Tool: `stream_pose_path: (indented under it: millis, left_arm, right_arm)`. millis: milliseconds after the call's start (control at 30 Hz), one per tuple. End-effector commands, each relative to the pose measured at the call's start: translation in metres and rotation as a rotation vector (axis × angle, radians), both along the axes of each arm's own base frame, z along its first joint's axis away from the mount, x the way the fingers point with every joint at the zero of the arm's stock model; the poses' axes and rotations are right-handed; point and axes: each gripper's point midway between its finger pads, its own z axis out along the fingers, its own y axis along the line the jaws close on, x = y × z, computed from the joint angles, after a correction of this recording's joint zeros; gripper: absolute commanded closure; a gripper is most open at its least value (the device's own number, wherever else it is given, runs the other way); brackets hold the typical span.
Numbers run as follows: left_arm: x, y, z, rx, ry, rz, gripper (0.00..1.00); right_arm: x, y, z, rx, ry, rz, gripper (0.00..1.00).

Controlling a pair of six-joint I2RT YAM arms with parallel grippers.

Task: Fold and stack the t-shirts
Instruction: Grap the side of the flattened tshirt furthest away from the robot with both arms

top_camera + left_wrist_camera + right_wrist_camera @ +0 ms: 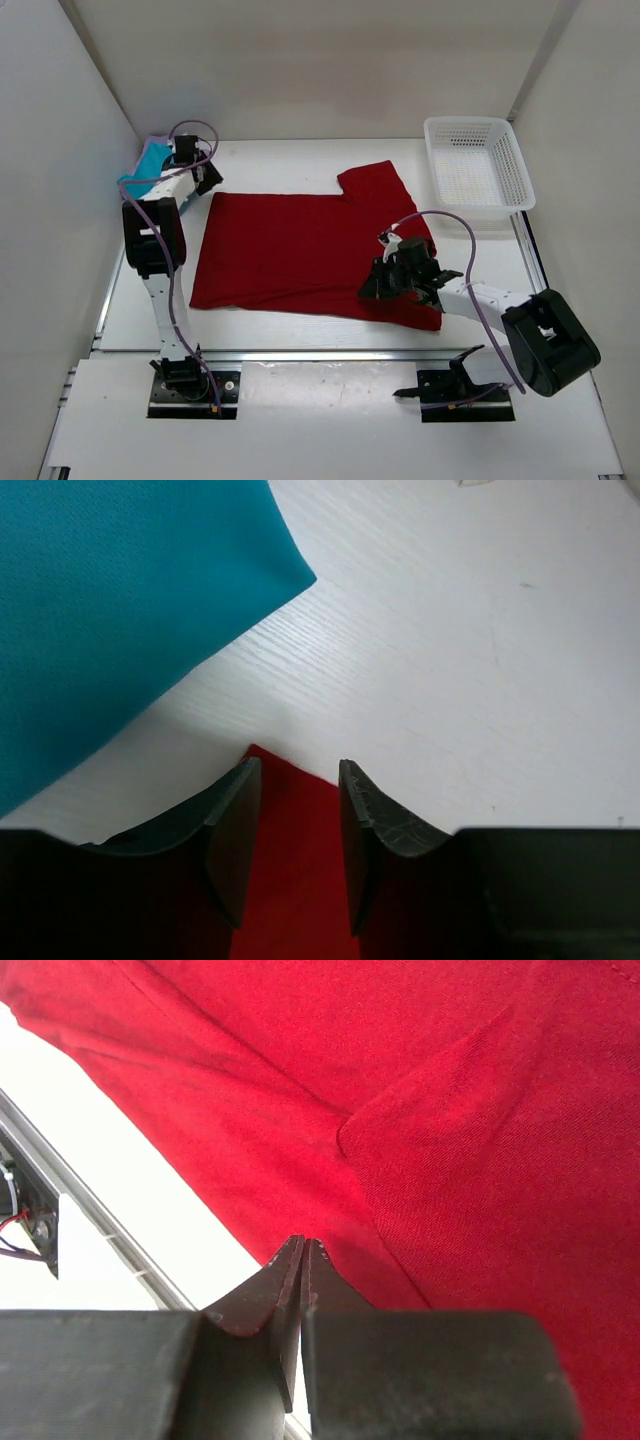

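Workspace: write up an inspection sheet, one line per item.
Surface: white table, bare around the cloth.
Job's things: dark red t-shirt spread out mid-table; teal t-shirt bunched at the far left corner.
Clutter: white mesh basket at the far right.
Grippers: left gripper open over a corner of the dark red t-shirt; right gripper shut at its near edge.
Cables: purple cable looped along each arm.
Surroundings: plain white walls.
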Motion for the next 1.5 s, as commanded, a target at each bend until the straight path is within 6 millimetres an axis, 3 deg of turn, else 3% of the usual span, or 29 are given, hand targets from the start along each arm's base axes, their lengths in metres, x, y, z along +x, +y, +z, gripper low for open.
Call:
stream_pose_path:
  millis: [0,167,467,567,633,700,767,800,867,967,1000,1033,1067,1100,1133,1167,1333,1367,1467]
  left_arm:
    - [-0.001,0.009,0.007,0.076,0.051,-0.015,0.51]
    - [-0.002,0.015,-0.014,0.100,0.159,-0.031,0.54]
    - [-0.006,0.002,-0.024,0.117,0.178,-0.067,0.56]
    - [-0.009,0.000,-0.028,0.089,0.174,-0.064,0.63]
    - [-0.008,-0.003,-0.022,0.071,0.152,-0.060,0.73]
    - [-0.011,-0.002,-0.024,0.051,0.139,-0.055,0.79]
    - [-0.008,0.001,-0.011,0.037,0.106,-0.046,0.89]
    - [-0.008,-0.001,-0.012,0.029,0.105,-0.053,0.92]
    - [-0.009,0.001,-0.010,0.032,0.099,-0.040,1.00]
    - [-0.016,0.002,-0.007,0.008,0.091,-0.012,1.00]
    - [-0.015,0.004,0.001,-0.012,0.062,0.004,1.00]
    - [-0.013,0.009,0.004,-0.026,0.038,0.033,1.00]
    - [-0.021,0.002,0.003,-0.071,0.039,0.039,1.00]
    - [-0.026,0.001,0.004,-0.100,0.018,0.039,1.00]
    - [-0.027,-0.005,0.008,-0.131,-0.010,0.036,1.00]
    - [-0.026,-0.005,0.011,-0.145,-0.029,0.040,1.00]
    - [-0.030,-0.005,0.019,-0.081,-0.024,0.018,1.00]
    - [-0.026,-0.007,0.025,-0.090,-0.050,0.017,1.00]
    - [-0.026,-0.010,0.021,-0.121,-0.053,0.011,1.00]
  right_arm:
    - [0.016,0.011,0.017,0.046,-0.075,0.014,0.99]
    - [0.023,0.008,0.020,0.047,-0.087,-0.002,1.00]
    - [0.031,0.009,0.029,0.057,-0.108,-0.002,1.00]
    - [0.044,0.009,0.037,0.055,-0.133,-0.013,1.00]
    - [0.069,0.005,0.052,0.047,-0.186,-0.049,0.97]
    - [0.098,-0.006,0.053,0.007,-0.205,-0.119,0.94]
    - [0.136,-0.014,0.073,-0.029,-0.295,-0.194,0.86]
    - [0.153,-0.025,0.067,-0.070,-0.309,-0.246,0.83]
    - [0.192,-0.034,0.081,-0.088,-0.360,-0.301,0.74]
    - [0.252,-0.067,0.075,-0.180,-0.372,-0.426,0.65]
    - [0.272,-0.068,0.072,-0.206,-0.362,-0.429,0.64]
    - [0.286,-0.082,0.065,-0.235,-0.347,-0.458,0.63]
    - [0.305,-0.083,0.063,-0.251,-0.341,-0.459,0.61]
    - [0.320,-0.084,0.055,-0.282,-0.318,-0.468,0.60]
    - [0.325,-0.096,0.030,-0.332,-0.255,-0.482,0.59]
    - [0.344,-0.092,0.048,-0.318,-0.292,-0.488,0.58]
    - [0.410,-0.109,0.032,-0.429,-0.214,-0.512,0.51]
    - [0.416,-0.109,0.030,-0.435,-0.202,-0.509,0.50]
    - [0.448,-0.115,0.042,-0.381,-0.240,-0.533,0.45]
